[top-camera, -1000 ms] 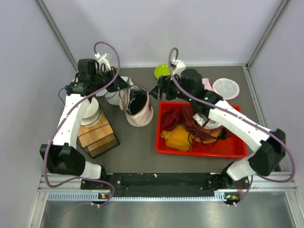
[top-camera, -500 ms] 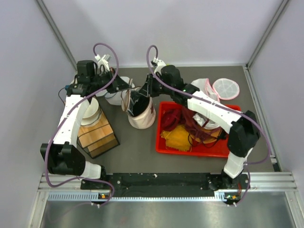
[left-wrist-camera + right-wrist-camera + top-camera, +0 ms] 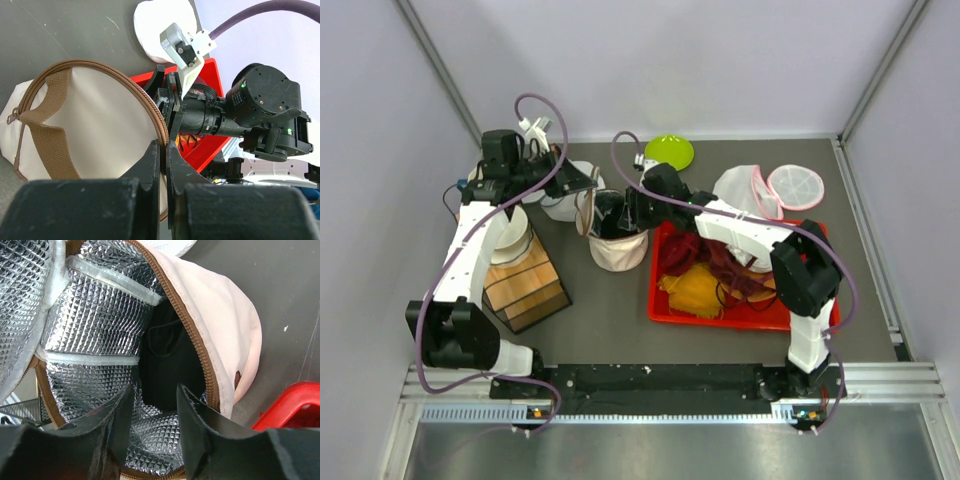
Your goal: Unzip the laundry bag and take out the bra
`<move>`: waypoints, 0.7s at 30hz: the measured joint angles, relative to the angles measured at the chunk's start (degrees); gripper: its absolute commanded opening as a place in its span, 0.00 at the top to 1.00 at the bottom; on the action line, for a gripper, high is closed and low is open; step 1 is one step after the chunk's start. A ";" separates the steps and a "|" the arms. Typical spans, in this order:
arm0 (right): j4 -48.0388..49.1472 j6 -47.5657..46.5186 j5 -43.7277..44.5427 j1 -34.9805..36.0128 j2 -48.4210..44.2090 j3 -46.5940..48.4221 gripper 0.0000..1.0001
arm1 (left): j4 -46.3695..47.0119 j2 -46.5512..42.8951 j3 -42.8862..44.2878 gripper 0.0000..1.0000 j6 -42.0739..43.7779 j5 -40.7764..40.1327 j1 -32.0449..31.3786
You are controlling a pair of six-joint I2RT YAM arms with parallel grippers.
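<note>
The black bra (image 3: 167, 360) is seen deep inside the unzipped laundry bag (image 3: 617, 252). Its rim is pinched tight between the jaws of the left gripper (image 3: 162, 147). The jaws of the right gripper (image 3: 155, 392) are held apart at the bag's mouth, with nothing in them.

Bright, even overhead light fills the top view; shadows on the table (image 3: 610, 300) are soft and faint. The left hand (image 3: 163, 146) and right hand (image 3: 155, 390) blur close to their wrist cameras. The foil lining (image 3: 90, 325) of the laundry bag (image 3: 235, 340) glints, and its depth is dark.
</note>
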 measured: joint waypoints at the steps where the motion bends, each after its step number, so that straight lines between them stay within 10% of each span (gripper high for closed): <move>1: 0.07 -0.04 0.26 0.02 0.00 0.00 0.52 | 0.09 -0.04 -0.13 1.00 -0.15 0.07 0.13; 9: -0.79 -0.35 1.68 0.26 0.07 0.11 0.22 | 1.05 -0.33 -0.48 1.00 -0.66 0.61 0.48; 17: -2.91 -0.42 4.07 2.05 6.34 3.39 0.27 | 2.14 -1.18 -1.95 1.00 -1.03 1.07 0.48; 21: -1.20 0.68 3.82 2.60 8.92 3.72 0.52 | 3.39 -1.20 -3.28 1.00 -1.97 1.64 0.48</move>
